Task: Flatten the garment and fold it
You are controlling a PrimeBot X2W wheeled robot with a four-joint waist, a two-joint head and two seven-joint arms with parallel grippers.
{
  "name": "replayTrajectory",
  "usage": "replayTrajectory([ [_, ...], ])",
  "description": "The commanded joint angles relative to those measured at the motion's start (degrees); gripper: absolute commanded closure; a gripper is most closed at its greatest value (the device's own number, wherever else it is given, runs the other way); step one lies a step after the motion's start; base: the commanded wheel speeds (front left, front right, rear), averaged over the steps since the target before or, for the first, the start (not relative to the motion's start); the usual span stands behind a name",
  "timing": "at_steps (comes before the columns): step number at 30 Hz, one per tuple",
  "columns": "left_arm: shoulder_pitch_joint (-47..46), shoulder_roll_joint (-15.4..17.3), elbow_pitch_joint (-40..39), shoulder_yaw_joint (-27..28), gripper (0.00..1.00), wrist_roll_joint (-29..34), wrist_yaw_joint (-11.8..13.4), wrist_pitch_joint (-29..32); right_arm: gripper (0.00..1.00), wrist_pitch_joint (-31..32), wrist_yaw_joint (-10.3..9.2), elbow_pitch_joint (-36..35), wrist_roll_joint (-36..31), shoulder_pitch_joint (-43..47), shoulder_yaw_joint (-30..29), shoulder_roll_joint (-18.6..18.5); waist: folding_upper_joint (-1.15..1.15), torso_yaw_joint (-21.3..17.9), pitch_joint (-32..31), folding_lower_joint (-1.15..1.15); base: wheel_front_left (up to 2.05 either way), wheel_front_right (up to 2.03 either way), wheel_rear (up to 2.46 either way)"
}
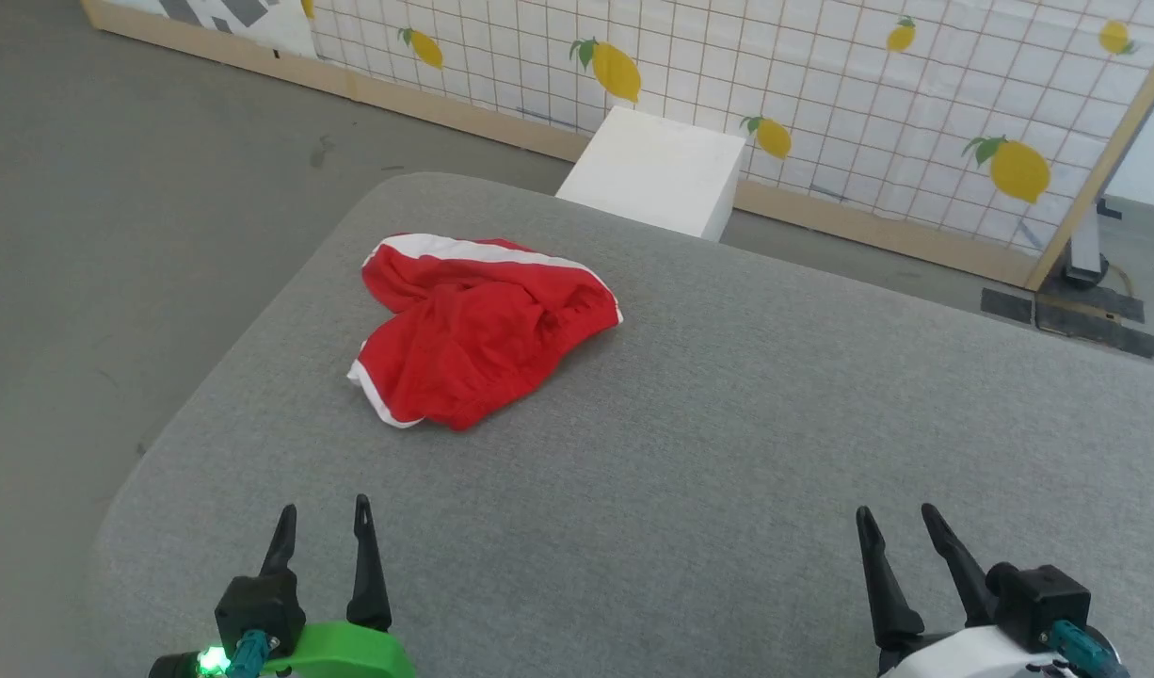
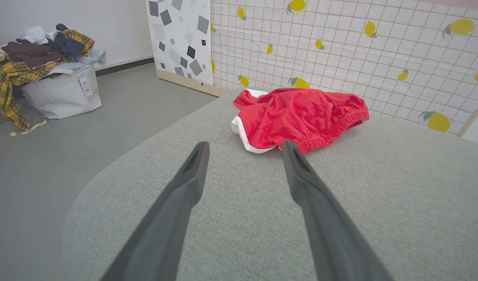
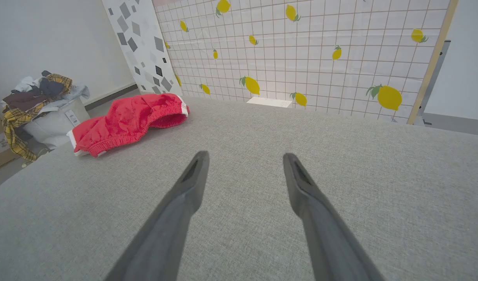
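At the far left, on the floor, a white fabric bag (image 2: 61,91) is heaped with mixed clothes. The left gripper (image 1: 324,506), near left, has its two dark fingers spread apart and empty above the grey, woven-textured tabletop (image 1: 728,424). The bright red, thin soft garment with white trim bands (image 1: 473,325) lies crumpled on the far left part of the tabletop. A white box (image 1: 657,169) stands behind the far edge. The right gripper (image 1: 895,510), near right, is also parted and empty.
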Motion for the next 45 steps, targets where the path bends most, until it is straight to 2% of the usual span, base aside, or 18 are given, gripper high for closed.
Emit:
replayTrajectory([
  [1, 1.0, -0.2, 0.2, -0.1, 0.0, 0.1, 0.7, -0.8, 0.0, -0.7, -0.07, 0.4, 0.4, 0.7, 0.1, 0.0, 0.0, 0.4, -0.1, 0.0, 0.0, 0.0, 0.0],
  [12, 1.4, -0.1, 0.7, 0.0, 0.0, 0.1, 1.2, -2.1, 0.0, -2.0, -0.08, 0.8, -0.1, 1.2, 0.0, 0.0, 0.0, 2.6, -0.7, 0.0, 0.0, 0.0, 0.0],
  [22, 0.5, 0.0, 0.7, 0.2, 0.0, 0.0, 1.1, -2.1, 0.0, -1.9, -0.08, 0.2, -1.0, 0.7, -0.3, 0.0, 0.0, 2.3, -0.3, 0.0, 0.0, 0.0, 0.0],
  [26, -1.2, 0.4, 1.8, 0.0, 0.0, -0.9, 0.1, -1.5, 0.0, -1.6, -0.08, -0.4, -1.3, -0.1, -0.7, 0.0, 0.0, 2.0, 0.2, 0.0, 0.0, 0.0, 0.0],
  [30, -7.0, 1.9, 3.1, 0.0, 0.0, -2.4, -2.3, 1.8, 0.0, -1.0, -0.08, -1.8, -1.8, -1.2, -0.9, 0.0, 0.0, 1.1, 1.3, 0.0, 0.0, 0.0, 0.0],
  [37, -25.0, 5.3, 8.4, 0.8, 0.0, -8.7, -8.9, 13.2, 0.0, 1.4, -0.08, -5.8, -3.7, -3.9, -0.8, 0.0, 0.0, -3.4, 6.7, 0.0, 0.0, 0.0, 0.0],
  [45, -41.3, 9.6, 21.2, 1.0, 0.0, -14.0, -11.9, 29.0, 0.0, 3.5, -0.08, -8.6, -4.7, -6.5, -0.9, 0.0, 0.0, -11.3, 14.8, 0.0, 0.0, 0.0, 0.0],
])
